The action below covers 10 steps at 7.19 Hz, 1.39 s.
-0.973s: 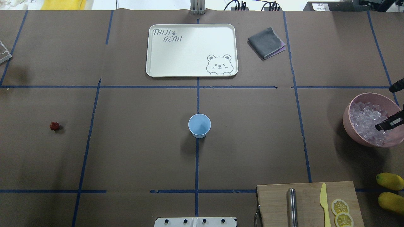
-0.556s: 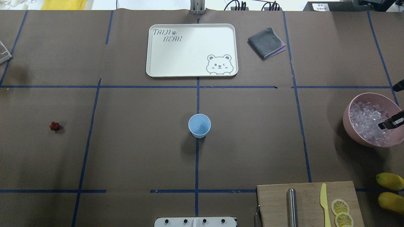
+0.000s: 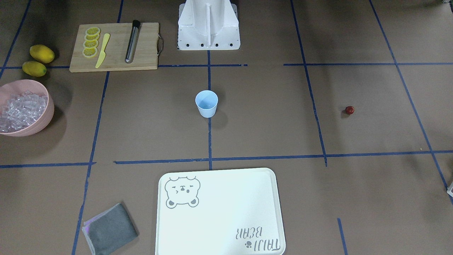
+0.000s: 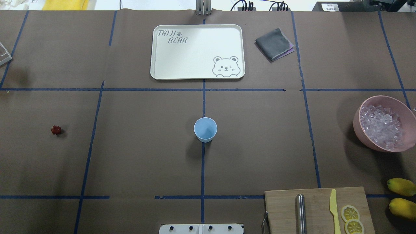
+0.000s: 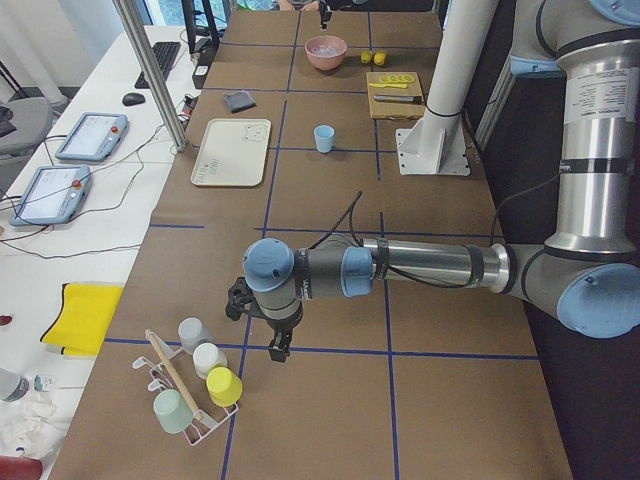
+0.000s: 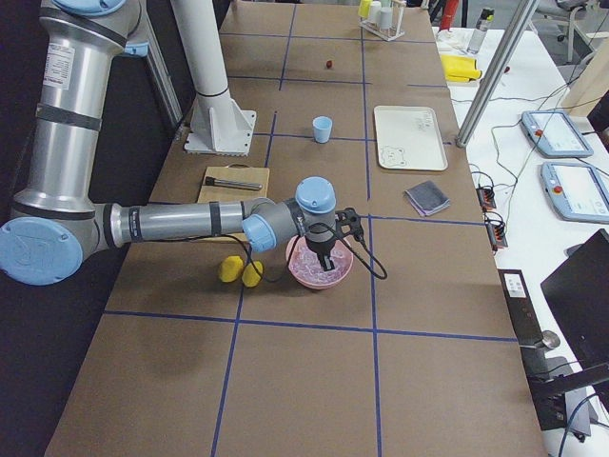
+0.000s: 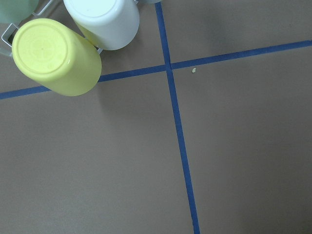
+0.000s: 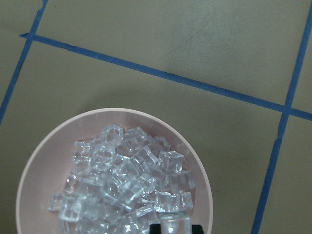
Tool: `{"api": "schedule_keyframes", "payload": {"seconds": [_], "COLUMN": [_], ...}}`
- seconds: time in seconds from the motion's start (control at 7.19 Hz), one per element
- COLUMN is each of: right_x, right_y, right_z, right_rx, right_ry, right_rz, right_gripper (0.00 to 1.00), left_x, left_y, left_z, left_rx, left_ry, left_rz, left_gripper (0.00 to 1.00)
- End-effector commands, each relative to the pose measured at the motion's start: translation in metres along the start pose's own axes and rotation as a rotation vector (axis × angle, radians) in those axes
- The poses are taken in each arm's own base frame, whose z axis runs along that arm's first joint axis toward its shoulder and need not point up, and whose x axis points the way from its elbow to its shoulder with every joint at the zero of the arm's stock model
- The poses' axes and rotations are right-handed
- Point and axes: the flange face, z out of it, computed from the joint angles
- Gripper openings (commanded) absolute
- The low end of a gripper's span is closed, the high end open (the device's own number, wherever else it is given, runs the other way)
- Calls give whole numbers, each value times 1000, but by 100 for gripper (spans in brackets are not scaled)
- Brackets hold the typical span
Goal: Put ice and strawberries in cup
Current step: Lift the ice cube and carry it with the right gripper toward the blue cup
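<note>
The pale-blue cup (image 4: 205, 129) stands upright at the table's centre; it looks empty in the front-facing view (image 3: 206, 103). The strawberry (image 4: 56, 130) lies alone far to the left. The ice (image 4: 382, 126) fills the pink bowl (image 4: 357, 125) at the right edge. My right gripper (image 8: 174, 228) hangs over the bowl (image 6: 329, 271), and a clear ice cube sits between its dark fingertips at the wrist view's bottom edge. My left gripper (image 5: 272, 340) shows only in the exterior left view, beside a cup rack. I cannot tell if it is open or shut.
A white bear tray (image 4: 156, 48) and a grey cloth (image 4: 274, 44) lie at the far side. A wooden board (image 4: 282, 208) with a metal muddler, yellow knife and lemon slices sits near right, two lemons (image 4: 401, 187) beside it. A rack of cups (image 5: 190, 380) stands far left.
My right gripper's fingers, seen over the ice bowl in the overhead view, have drawn off past that view's right edge. Cup and strawberry have not moved.
</note>
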Motion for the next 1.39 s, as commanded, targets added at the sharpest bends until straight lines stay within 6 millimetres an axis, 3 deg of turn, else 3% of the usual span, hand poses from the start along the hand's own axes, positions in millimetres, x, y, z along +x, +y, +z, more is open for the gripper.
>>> {"api": "schedule_keyframes", "payload": {"seconds": [0.0, 0.28, 0.56, 0.7, 0.83, 1.11, 1.25], "right_x": [-40, -86, -172, -206, -247, -350, -406], "right_y": [-24, -52, -94, -101, -111, -122, -134], "right_z": [-56, -53, -33, -20, -18, 7, 4], "right_rx": [42, 45, 39, 18, 12, -7, -32], "right_ry": [-7, -44, -84, -103, -142, -138, -94], "right_rz": [196, 183, 221, 194, 210, 278, 263], "right_gripper": [4, 4, 5, 5, 5, 5, 5], "left_x": [0, 0, 0, 1, 0, 0, 0], "left_y": [0, 0, 0, -1, 0, 0, 0], "left_z": [0, 0, 0, 0, 0, 1, 1], "left_rx": [0, -1, 0, 0, -1, -2, -2], "left_ry": [0, 1, 0, 0, 1, 1, 1], "left_rz": [0, 1, 0, 2, 1, 0, -2], "left_gripper": [100, 100, 100, 100, 100, 100, 100]}}
